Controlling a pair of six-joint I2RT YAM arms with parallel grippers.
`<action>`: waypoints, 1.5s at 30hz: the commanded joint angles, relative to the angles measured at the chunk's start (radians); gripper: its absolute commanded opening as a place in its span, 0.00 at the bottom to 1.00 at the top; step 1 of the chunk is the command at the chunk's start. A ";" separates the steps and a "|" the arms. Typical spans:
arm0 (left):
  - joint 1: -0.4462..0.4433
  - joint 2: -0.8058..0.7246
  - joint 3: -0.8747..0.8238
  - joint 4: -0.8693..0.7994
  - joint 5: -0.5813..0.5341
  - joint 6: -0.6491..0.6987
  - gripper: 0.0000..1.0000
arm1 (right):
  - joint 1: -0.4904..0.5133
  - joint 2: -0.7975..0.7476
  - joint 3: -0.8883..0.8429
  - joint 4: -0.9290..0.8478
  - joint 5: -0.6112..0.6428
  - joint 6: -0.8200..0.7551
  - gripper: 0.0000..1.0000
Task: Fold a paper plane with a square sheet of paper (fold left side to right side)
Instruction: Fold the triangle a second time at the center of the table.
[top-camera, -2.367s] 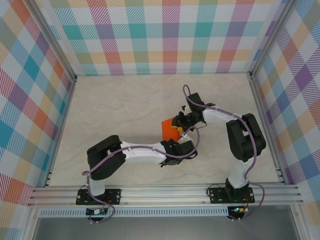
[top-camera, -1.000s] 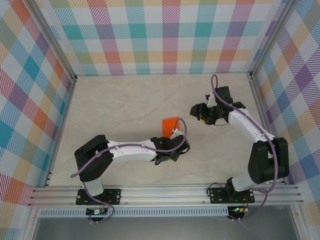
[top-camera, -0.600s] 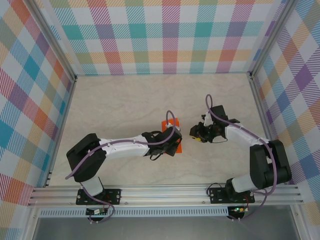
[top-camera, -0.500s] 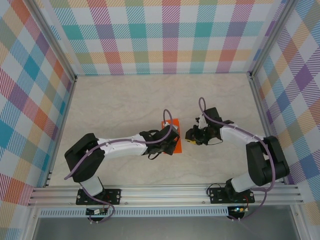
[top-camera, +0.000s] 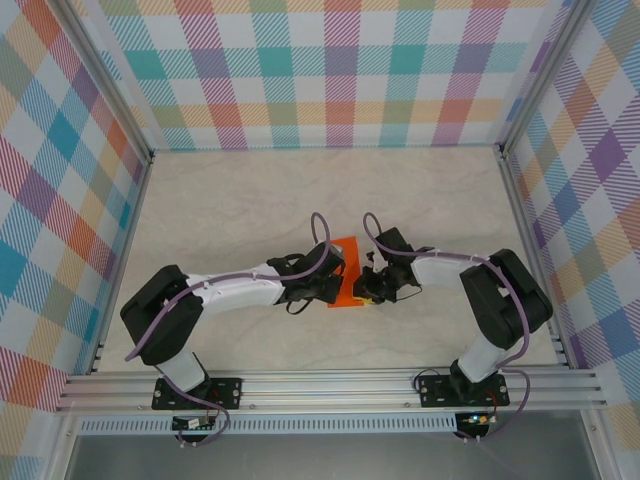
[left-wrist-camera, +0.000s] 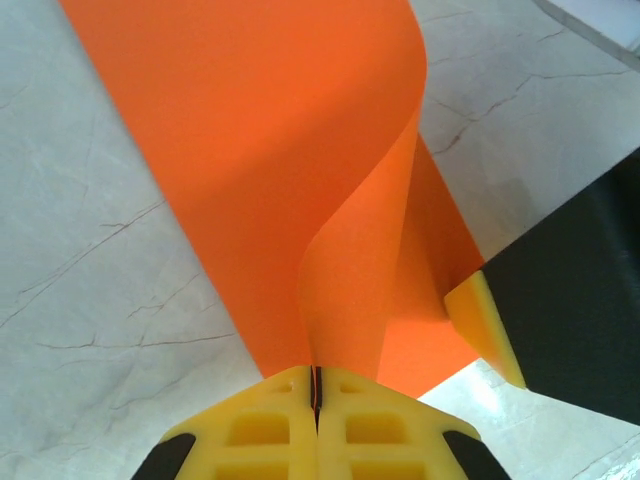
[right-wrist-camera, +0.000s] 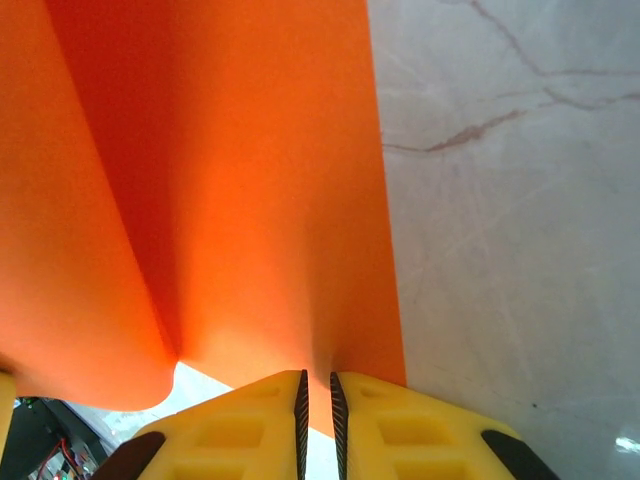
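Top external view: the square sheet of paper (top-camera: 348, 262) sits mid-tabletop (top-camera: 250, 200) between both hands, its left side raised and curling rightward. The left hand (top-camera: 335, 285) pinches that raised edge. The right hand (top-camera: 369, 289) is narrowed at the sheet's right edge; whether it grips, I cannot tell.

Left tool (left-wrist-camera: 316, 392) clamped shut, right tool (right-wrist-camera: 317, 395) almost closed

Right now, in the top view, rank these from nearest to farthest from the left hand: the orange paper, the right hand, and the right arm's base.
1. square sheet of paper: pinched in the left hand itself.
2. right hand: just beside it, on the right.
3. right arm's base: far off, near right edge.
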 joint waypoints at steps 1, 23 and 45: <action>0.019 -0.004 -0.010 0.007 0.016 -0.006 0.00 | 0.006 0.012 0.010 -0.061 0.073 -0.003 0.17; 0.068 0.106 0.049 0.010 0.016 0.047 0.00 | 0.037 0.040 0.033 -0.091 0.084 -0.014 0.17; 0.087 0.169 0.087 0.030 0.033 0.051 0.00 | 0.040 0.042 0.038 -0.111 0.101 -0.024 0.17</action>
